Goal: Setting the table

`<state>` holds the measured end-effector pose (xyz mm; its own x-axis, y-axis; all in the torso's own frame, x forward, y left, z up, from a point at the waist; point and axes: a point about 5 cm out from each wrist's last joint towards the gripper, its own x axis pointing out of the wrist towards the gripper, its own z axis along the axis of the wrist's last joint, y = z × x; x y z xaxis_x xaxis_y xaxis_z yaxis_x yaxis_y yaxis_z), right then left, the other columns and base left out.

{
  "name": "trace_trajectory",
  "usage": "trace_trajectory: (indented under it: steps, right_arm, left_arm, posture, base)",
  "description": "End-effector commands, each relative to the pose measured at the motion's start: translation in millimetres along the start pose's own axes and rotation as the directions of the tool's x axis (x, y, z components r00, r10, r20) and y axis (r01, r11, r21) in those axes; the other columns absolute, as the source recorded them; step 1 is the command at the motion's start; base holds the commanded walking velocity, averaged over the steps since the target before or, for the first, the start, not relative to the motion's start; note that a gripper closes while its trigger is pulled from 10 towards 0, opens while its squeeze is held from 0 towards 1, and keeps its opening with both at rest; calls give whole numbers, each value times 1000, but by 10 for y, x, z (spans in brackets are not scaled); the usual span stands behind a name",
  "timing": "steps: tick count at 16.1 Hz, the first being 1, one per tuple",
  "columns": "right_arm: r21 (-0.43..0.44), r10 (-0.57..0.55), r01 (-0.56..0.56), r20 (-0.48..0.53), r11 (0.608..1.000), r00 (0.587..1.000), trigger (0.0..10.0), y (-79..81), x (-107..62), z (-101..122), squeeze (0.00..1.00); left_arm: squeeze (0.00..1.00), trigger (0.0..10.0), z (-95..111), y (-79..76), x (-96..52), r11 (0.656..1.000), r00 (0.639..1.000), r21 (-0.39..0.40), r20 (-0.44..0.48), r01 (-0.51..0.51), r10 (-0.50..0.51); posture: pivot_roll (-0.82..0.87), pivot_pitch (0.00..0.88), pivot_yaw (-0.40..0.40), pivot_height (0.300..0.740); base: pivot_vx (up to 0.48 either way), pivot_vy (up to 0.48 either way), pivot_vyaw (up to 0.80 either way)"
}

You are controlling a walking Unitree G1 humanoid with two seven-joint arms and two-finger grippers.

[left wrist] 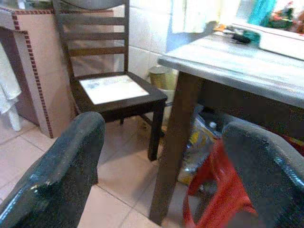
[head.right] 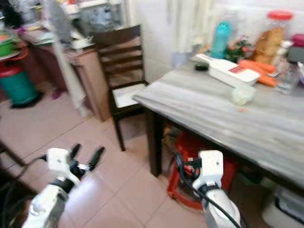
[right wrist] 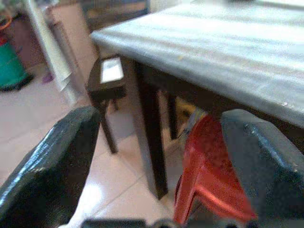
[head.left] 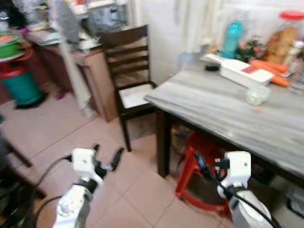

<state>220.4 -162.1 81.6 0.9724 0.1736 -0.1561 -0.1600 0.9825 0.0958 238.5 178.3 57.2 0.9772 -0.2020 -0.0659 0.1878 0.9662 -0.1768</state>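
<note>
From the head, the picture is a bit fuzzy. A gray table (head.left: 228,111) stands on the right, and its far side is cut off. On it sit a white box (head.left: 240,71), some orange carrots (head.left: 273,73), a small see-through cup (head.left: 257,95) and a blue bottle (head.left: 231,38). A dark chair (head.left: 128,71) stands by the table's corner. A red stool (head.left: 202,166) hides half under the table.

The left gripper (head.left: 107,156) is held out level at about table height, fingers apart and holding nothing.

The right gripper (right wrist: 156,161) is at about table height by the table's edge, fingers wide apart and empty, with the red stool showing between them.
</note>
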Motion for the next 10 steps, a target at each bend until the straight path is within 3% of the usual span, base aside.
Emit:
trace_trajectory:
  steps: [1,5,10]
  right_arm:
    - [-61,0,5,79,998,997,10000,19,-2,180,0]
    - [-150,-62,91,185,984,981,10000,-46,-82,420,0]
    - [-165,-102,134,189,977,977,10000,-89,-80,429,0]
  left_arm:
    - [0,10000,176,-16,67,1000,997,15,76,-23,22]
    - [0,10000,344,-21,38,997,988,30,142,-67,62]
    - [0,10000,265,55,43,990,990,60,80,-125,120]
  posture:
    - [-62,0,71,740]
    - [-77,0,73,740]
    - [-78,0,76,740]
  base:
    - [0,0,0]
    - [0,0,0]
    - [0,0,0]
